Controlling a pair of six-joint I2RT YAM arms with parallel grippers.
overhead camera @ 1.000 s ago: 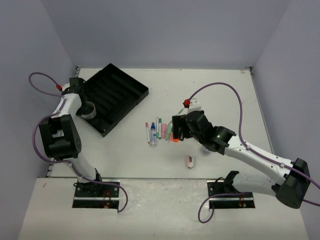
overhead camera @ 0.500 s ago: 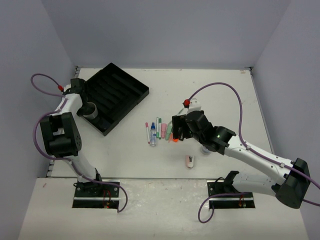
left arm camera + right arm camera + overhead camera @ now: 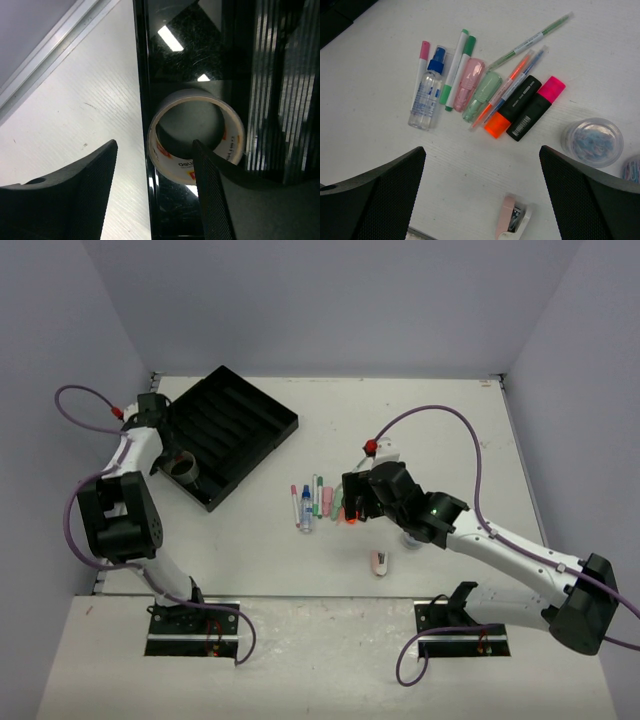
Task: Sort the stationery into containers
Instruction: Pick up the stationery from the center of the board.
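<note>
I am holding my left claw (image 3: 154, 150) open, grasping nothing; the tape ring (image 3: 172, 167) is lying in the edge compartment of the black tray (image 3: 185, 45), just below my fingers. My right claw (image 3: 481, 150) is hovering wide open above the markers (image 3: 525, 107) on the table (image 3: 600, 60)

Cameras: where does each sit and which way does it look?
Top external: above, behind the arms, looking down on the table; both arms show.
Left wrist: on the left arm, facing the tape ring in the black tray; left gripper shows.
Right wrist: on the right arm, facing down at the pens; right gripper shows.
Shared: top view also shows ring and pens.
</note>
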